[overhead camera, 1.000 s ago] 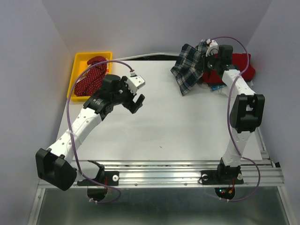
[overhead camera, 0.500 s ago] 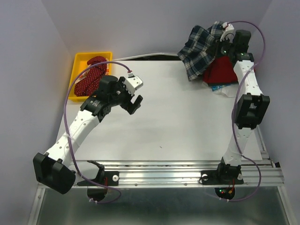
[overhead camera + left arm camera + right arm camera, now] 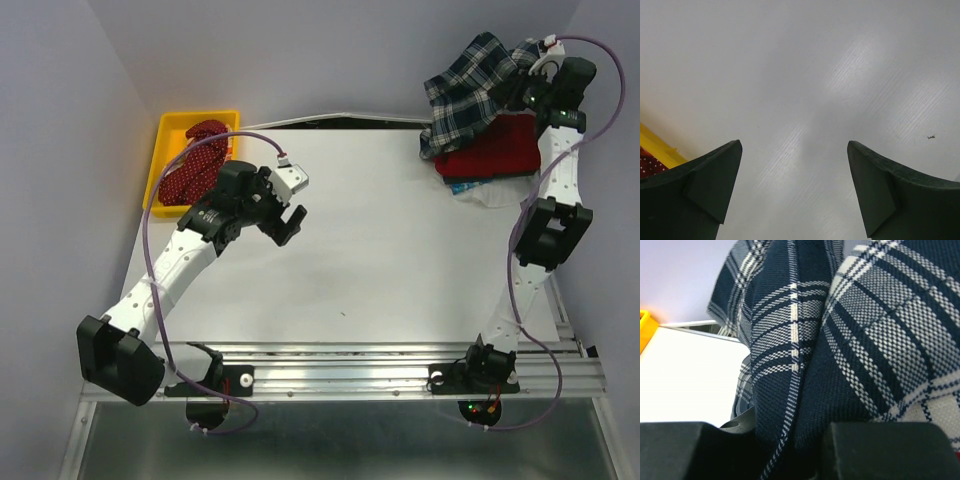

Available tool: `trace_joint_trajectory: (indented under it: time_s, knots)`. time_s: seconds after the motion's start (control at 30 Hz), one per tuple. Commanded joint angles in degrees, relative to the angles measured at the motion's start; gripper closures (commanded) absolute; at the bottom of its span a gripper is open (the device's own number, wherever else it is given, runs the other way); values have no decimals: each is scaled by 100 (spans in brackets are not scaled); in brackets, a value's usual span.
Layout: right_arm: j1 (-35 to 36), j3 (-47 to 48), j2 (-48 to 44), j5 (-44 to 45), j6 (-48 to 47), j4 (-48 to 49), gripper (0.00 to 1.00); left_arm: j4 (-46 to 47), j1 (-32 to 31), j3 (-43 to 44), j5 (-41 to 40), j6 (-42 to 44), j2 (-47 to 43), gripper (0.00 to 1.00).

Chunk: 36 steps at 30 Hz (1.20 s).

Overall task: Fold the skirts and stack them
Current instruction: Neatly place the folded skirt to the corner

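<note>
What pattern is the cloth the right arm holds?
Navy and white plaid skirt; right wrist view shows it best.

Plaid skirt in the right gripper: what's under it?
A plain red skirt on the table, with pale cloth poking out at its near edge. The plaid skirt hangs over the pile's far-left corner, hiding it.

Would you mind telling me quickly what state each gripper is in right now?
Left gripper: open, holding nothing.
Right gripper: shut on the plaid skirt.
</note>
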Motion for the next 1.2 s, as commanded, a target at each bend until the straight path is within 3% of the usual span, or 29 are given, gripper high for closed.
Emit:
trace_joint_trajectory:
  time_s: [0.0,0.3,0.47,0.6,0.73,0.87,0.9,0.93,1.17]
  knots:
    - [-139,439,-85,-205,207,727,99,-29,38,284,96,65,12,1]
    - [-632,-423,38,-301,383,833,99,-90,47,222,25,126,65,1]
    - [-755,-748,433,-223,357,561,93,-204,47,345,8,144,170,1]
    - [-861,-889,627,119,444,534,78,-292,47,442,-18,161,232,1]
    - [-922,-1004,619,401,427,446,42,-327,56,460,-45,179,232,1]
    - [-975,-1152,435,884,217,200,21,-292,56,451,-27,153,241,1]
    - [-975,-1205,286,972,199,191,9,-275,56,451,-10,126,241,1]
    - [-975,-1258,215,1034,172,191,3,-266,56,451,8,117,241,1]
    - [-975,-1416,-496,1342,102,-54,0,-152,56,372,69,74,162,1]
